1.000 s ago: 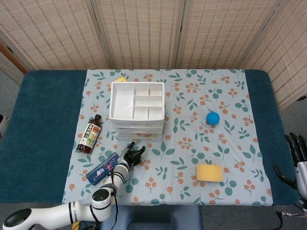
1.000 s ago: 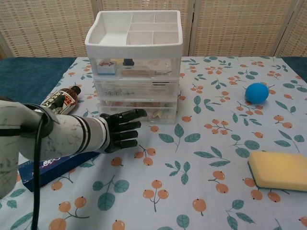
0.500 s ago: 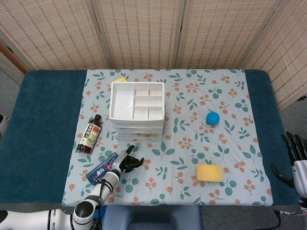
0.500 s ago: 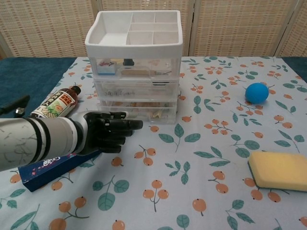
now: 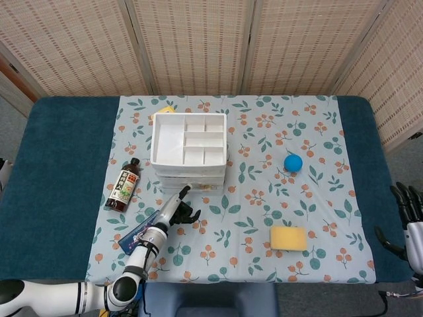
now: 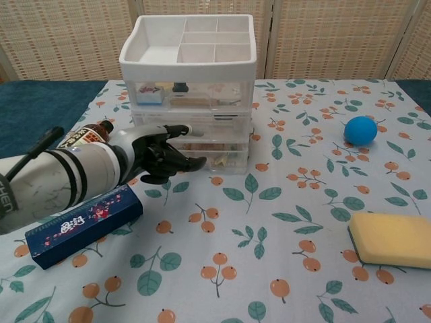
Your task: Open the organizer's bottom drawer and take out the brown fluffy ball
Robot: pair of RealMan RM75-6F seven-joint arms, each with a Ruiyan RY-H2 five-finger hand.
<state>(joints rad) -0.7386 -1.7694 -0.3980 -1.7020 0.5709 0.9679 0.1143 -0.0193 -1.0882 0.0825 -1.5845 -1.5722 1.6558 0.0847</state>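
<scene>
Access to the front of the white plastic three-drawer organizer [image 6: 188, 94] is partly obstructed: the black left hand [image 6: 161, 156] is raised directly before the lower drawers, fingers extended toward them. The left flank is crowded by a dark glass bottle with a printed label [image 5: 123, 185] lying on the floral tablecloth [image 5: 251, 211], and a blue rectangular box [image 6: 84, 225] lying near the forearm. The right flank is passable; the blue ball [image 6: 361, 130] and yellow sponge [image 6: 392, 239] sit well apart from the organizer. The right hand [image 5: 408, 221] hangs off the table's right edge.
</scene>
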